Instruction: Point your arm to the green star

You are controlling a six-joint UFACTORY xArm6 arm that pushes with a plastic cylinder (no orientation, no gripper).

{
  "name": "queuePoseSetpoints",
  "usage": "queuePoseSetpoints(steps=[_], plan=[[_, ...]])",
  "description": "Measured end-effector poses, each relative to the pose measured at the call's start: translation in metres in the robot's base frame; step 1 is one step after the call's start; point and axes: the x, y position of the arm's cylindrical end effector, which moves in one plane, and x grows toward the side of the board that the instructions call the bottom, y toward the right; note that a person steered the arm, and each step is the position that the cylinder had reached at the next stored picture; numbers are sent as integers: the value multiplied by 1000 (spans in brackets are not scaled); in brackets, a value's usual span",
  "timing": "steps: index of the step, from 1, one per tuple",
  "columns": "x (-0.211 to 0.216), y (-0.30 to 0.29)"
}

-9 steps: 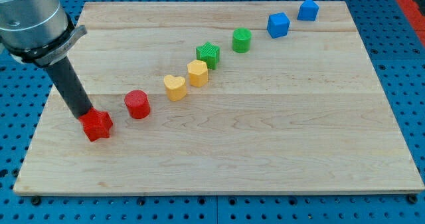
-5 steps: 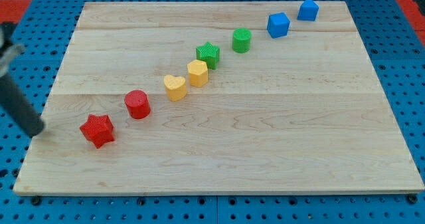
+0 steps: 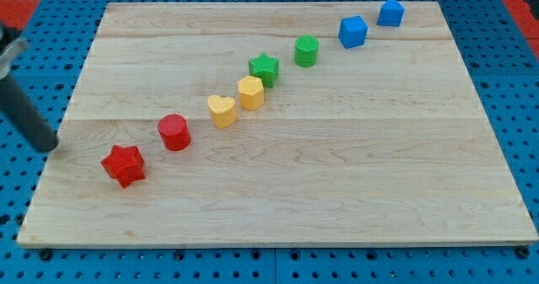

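Note:
The green star (image 3: 264, 67) sits on the wooden board (image 3: 337, 174), above the middle, in a diagonal row of blocks. My tip (image 3: 49, 145) is at the board's left edge, far to the lower left of the green star. It stands left of the red star (image 3: 123, 164) and does not touch any block. The dark rod slants up and to the left out of the view.
The diagonal row runs from lower left to upper right: red star, red cylinder (image 3: 174, 132), yellow heart (image 3: 221, 111), yellow hexagon (image 3: 250, 92), green star, green cylinder (image 3: 306, 50), blue cube (image 3: 353, 31), blue house-shaped block (image 3: 390, 12). Blue pegboard surrounds the board.
My tip left the red star and swung left to the board's left edge, then moved slightly up. The red star has shifted slightly; the other blocks have not moved.

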Motion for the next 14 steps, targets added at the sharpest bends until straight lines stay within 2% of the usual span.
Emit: queuePoseSetpoints(steps=[2, 4, 5, 11, 12, 14], plan=[[-131, 86], [-247, 212], [-278, 266], [-275, 260], [-248, 238], [-162, 214]])
